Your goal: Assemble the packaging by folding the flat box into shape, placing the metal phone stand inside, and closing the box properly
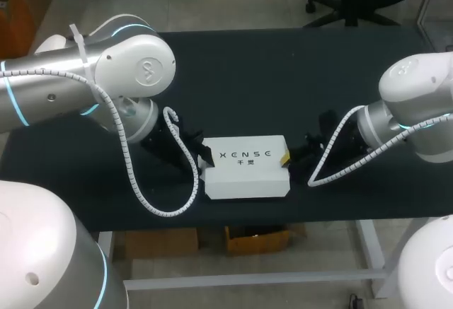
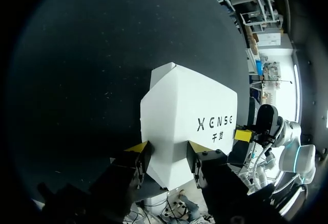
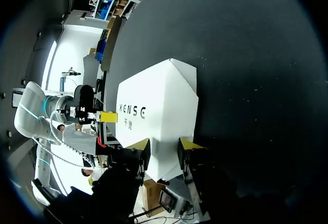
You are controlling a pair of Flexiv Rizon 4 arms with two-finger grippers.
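Box (image 1: 244,171) white, folded into shape, lies mid-table (image 1: 248,76) at the near edge; left gripper (image 2: 168,152) clamps its left end, both fingers touching. Right gripper (image 3: 164,147) clamps the opposite end likewise.

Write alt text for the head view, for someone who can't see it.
A white box, folded into shape, lies near the front edge of a black table. The left pincer is at its left end and the right pincer at its right end.
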